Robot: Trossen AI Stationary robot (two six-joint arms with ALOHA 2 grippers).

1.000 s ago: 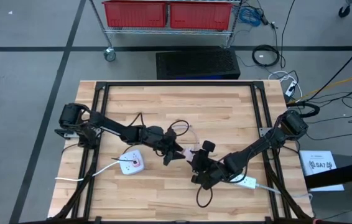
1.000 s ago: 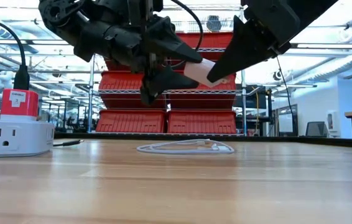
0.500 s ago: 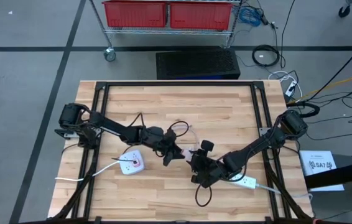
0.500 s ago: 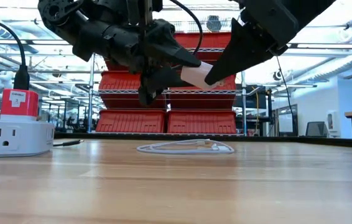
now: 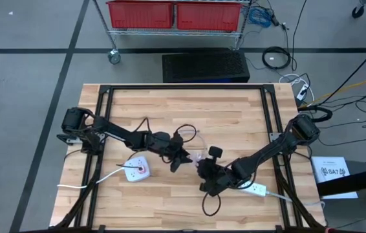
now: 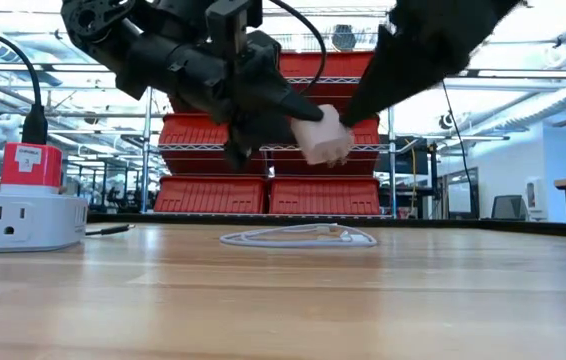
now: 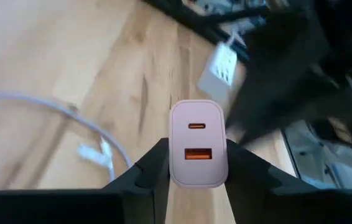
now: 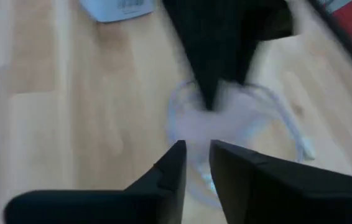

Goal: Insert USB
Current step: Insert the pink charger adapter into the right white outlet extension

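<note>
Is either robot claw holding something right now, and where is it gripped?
The left gripper pinches the white charger by its two sides, ports facing outward. The right gripper holds nothing.

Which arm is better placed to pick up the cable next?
Probably the right: its gripper looks empty above the cable, while the left gripper is closed on the charger.

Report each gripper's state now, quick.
Left gripper: shut on the white USB charger, held above the table.
Right gripper: fingers close together, nothing visible between them; open or shut cannot be told.
</note>
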